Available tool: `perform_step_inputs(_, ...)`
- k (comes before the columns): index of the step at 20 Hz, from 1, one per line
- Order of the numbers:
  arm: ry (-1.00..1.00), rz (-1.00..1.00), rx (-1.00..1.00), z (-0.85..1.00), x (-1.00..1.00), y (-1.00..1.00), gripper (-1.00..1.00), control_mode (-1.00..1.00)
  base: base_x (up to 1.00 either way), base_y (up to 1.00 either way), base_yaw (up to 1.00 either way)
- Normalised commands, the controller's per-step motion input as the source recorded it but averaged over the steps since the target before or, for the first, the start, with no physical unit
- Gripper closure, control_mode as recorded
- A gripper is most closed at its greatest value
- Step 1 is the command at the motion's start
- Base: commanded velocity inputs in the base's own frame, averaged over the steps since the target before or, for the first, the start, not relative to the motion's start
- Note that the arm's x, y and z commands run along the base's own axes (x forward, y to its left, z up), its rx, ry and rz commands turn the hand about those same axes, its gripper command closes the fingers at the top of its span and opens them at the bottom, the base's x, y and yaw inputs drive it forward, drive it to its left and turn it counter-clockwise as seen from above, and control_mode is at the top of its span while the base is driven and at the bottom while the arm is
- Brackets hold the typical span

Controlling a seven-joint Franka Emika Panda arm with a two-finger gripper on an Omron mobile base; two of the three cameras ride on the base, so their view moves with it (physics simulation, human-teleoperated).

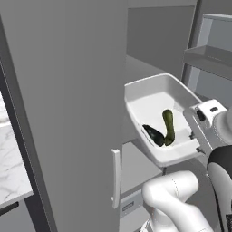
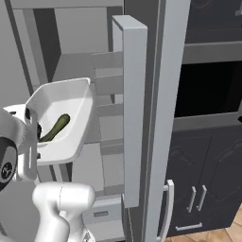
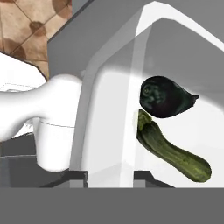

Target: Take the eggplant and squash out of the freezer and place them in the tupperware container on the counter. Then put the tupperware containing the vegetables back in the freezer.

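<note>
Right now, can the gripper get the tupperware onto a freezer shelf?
Probably yes. The gripper holds the tupperware container by its rim, the freezer door stands open, and nothing visible lies between it and the shelves.

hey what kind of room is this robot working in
Most likely a home kitchen, computer-rendered. A tall grey freezer stands open showing grey shelves, a marble counter sits at the left, and dark cabinets with handles stand to the right. The gripper holds a tupperware container with an eggplant and squash.

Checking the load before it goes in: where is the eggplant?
In the tupperware container, against its lower wall, touching the squash; the eggplant lies left of it.
</note>
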Motion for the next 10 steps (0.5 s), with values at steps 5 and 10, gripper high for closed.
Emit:
perform_step_inputs(5, 0.03, -0.01, 0.01, 0.24, 0.33, -0.04, 1.0, -1.0, 0.0, 0.0, 0.0)
perform_step_inputs(10, 0.0, -0.01, 0.0, 0.21, 0.13, -0.26, 1.0, -1.0, 0.0, 0.0, 0.0)
